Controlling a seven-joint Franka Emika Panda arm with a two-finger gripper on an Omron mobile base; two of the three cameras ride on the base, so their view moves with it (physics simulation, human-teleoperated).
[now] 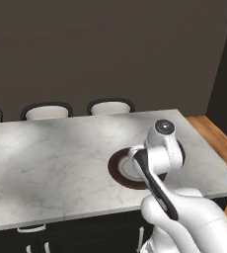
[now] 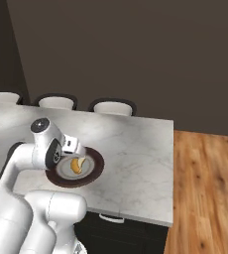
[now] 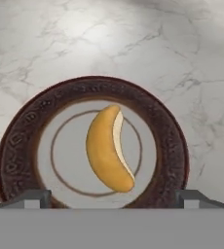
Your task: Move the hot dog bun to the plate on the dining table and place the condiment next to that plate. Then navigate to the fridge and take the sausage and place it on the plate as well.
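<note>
Hot dog bun [image 3: 108,150] lies in the pale middle of the plate [image 3: 170,136], near the dining table's [image 1: 46,158] front edge by its end. Gripper [image 3: 112,198] hangs right above, fingers wide apart, holding nothing.

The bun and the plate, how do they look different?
The hot dog bun is golden-yellow all over with a pale cut edge; the plate has a wide dark brown rim and a pale centre. The bun is long and curved; the plate is round. The bun is much smaller, fitting inside the plate's centre. The bun is plump; the plate is flat. Both rest on the marble dining table, the bun lying on the plate.
</note>
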